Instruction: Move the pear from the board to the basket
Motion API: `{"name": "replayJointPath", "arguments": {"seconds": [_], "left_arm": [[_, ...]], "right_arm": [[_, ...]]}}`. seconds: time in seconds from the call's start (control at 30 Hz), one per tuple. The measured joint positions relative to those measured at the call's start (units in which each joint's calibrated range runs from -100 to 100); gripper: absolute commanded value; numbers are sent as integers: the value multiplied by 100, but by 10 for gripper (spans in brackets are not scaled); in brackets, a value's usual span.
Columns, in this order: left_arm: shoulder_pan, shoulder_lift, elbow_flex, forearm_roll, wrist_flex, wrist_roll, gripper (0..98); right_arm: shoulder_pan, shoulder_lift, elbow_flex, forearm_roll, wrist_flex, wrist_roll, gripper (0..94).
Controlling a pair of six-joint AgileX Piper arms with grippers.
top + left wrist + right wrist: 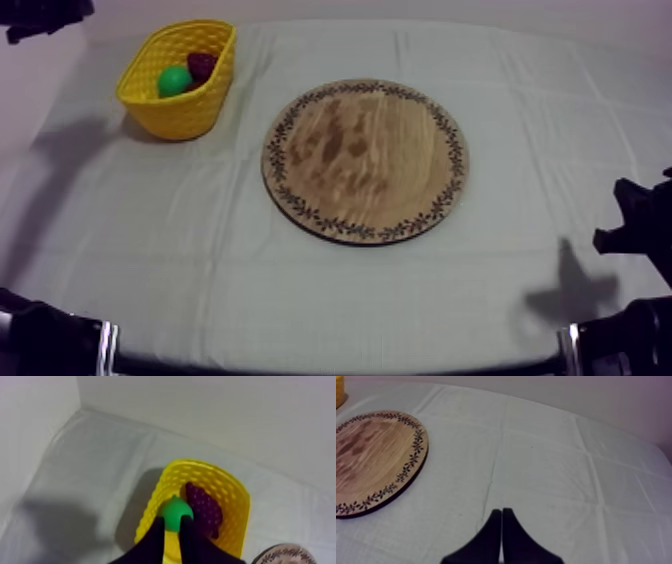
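The pear [174,81] is lying in the basket [182,118] at the far left, touching the grapes [202,65]. The left fingers [154,543] are closing above it, gripping nothing. The right fingers [492,533] are pressing together, empty, over the tabletop [561,466] right of the board [365,160].
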Motion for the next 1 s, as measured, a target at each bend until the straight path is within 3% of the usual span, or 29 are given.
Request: {"name": "replayJointPath", "arguments": {"seconds": [0.17,0.43,0.63,0.87,1.0], "left_arm": [[-192,-1299,890,67,-553,-30,22],[-289,-3554,2748,-205,-1164,129,4],[-366,-5218,4337,-322,-1578,4,0],[-345,-6947,5920,-324,-1886,-55,0],[-294,-7639,6550,-146,-1937,-186,0]], "right_arm": [[0,0,0,0,0,0,5],[0,0,0,0,0,0,5],[0,0,0,0,0,0,5],[0,0,0,0,0,0,5],[0,0,0,0,0,0,5]]}}
